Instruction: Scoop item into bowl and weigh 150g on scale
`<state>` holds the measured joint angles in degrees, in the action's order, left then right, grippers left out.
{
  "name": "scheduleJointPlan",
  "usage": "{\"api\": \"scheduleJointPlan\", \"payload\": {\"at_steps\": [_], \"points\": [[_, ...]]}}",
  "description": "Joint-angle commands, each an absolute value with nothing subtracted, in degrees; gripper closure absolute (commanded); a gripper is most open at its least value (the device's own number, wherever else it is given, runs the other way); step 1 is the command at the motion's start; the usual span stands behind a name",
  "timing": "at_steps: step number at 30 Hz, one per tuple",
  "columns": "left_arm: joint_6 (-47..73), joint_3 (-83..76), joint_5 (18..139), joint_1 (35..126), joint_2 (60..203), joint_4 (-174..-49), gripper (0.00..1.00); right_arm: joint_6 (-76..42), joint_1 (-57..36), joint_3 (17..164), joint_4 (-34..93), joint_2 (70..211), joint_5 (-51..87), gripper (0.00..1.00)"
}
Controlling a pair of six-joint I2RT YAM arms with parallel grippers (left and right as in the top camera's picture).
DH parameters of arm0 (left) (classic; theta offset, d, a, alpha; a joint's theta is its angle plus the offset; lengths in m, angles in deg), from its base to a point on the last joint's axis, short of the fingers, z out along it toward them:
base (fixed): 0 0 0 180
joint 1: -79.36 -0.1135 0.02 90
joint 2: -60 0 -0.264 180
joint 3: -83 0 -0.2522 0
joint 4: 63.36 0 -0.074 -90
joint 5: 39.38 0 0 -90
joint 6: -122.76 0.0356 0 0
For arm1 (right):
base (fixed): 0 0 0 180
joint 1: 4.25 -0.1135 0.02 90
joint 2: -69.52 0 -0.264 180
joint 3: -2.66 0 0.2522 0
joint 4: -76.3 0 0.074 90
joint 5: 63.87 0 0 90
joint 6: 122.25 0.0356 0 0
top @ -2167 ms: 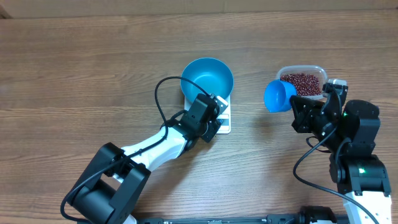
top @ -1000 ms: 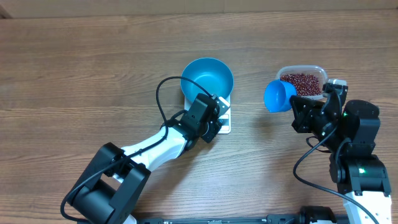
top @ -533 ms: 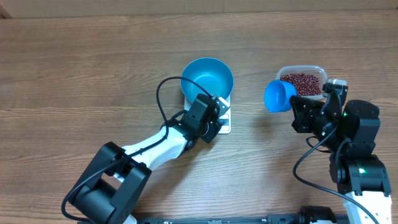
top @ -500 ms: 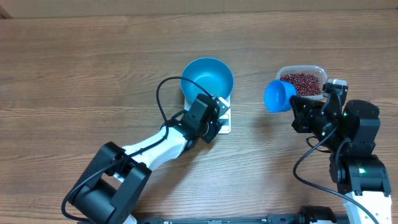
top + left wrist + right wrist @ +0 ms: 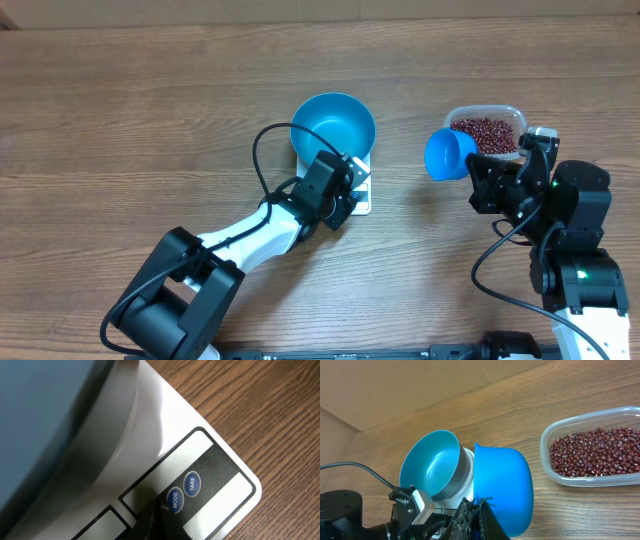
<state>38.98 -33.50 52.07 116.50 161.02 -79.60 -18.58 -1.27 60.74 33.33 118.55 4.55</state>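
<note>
Nothing has moved. The left fingers (image 5: pixel 152 522) are shut tight, tip at the MODE button (image 5: pixel 174 499) on the scale (image 5: pixel 362 196). The blue bowl (image 5: pixel 333 125) sits empty on the scale. Right of the scale, the right fingers (image 5: pixel 465 517) hold the blue scoop (image 5: pixel 448 154). The beans (image 5: pixel 487 135) wait in the tub (image 5: pixel 510 112) just past the scoop. Next, I think, press the TARE button (image 5: pixel 192 483), then scoop.

Open tabletop (image 5: pixel 140 110) lies left of and behind the blue bowl (image 5: pixel 333 122). The left arm (image 5: pixel 250 235) bars the scale (image 5: pixel 364 170) from the front-left, and the left gripper (image 5: pixel 350 200) covers its button panel. The blue scoop (image 5: pixel 449 153), just beside the bean tub (image 5: pixel 487 133), narrows the bowl-to-tub gap.
</note>
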Motion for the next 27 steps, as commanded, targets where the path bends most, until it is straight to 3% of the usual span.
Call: {"api": "scheduleJointPlan", "payload": {"at_steps": [1, 27], "points": [[40.07, -33.70, 52.07, 116.88, 161.91, -79.41, 0.96, -18.82, -1.07, 61.92, 33.66, 118.46, 5.12, 0.96], [38.89, -33.72, 49.99, 116.46, 163.62, -79.43, 0.96, -18.82, -1.07, 61.92, 33.64, 118.46, 5.12, 0.96]]}}
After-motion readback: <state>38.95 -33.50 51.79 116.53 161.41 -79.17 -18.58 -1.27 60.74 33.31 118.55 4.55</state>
